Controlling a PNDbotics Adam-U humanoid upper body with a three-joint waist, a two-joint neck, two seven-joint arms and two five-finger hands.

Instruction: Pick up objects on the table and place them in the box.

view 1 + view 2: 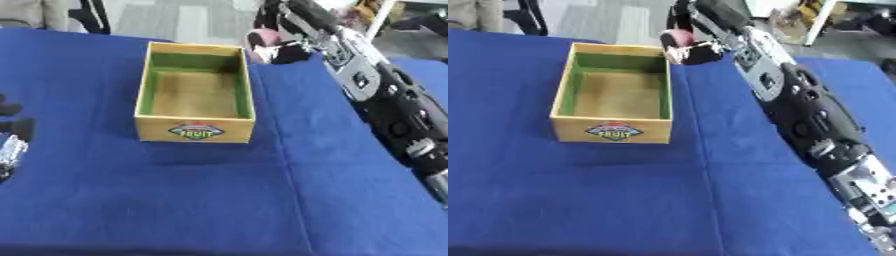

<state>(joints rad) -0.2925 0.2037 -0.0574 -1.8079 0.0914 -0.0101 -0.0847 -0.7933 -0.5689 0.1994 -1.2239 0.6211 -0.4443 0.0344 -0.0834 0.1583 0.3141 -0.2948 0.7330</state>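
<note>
Box: the wooden box (195, 95) stands open-topped on the blue table (262, 200), long axis running away from the camera.
Right hand: the right hand (691, 50), fingers curled round a pink object (677, 37), is at the box's far right corner.
Left hand: the left hand (12, 135) shows at the left edge; its fingers cannot be made out.

**Box at centre, right arm reaching past its far corner**

The box (194, 95) sits on the table (219, 200), in the upper middle of the frame, its labelled short wall (195, 130) toward the lower edge. Nothing shows inside it. The right arm (798, 105) crosses from the lower right to the upper centre, to the right of the box. Its right hand (697, 50) lies just behind the box's far right corner, curled round a small round object (677, 37). The left hand (12, 135) shows at the left edge, well apart from the box.
</note>
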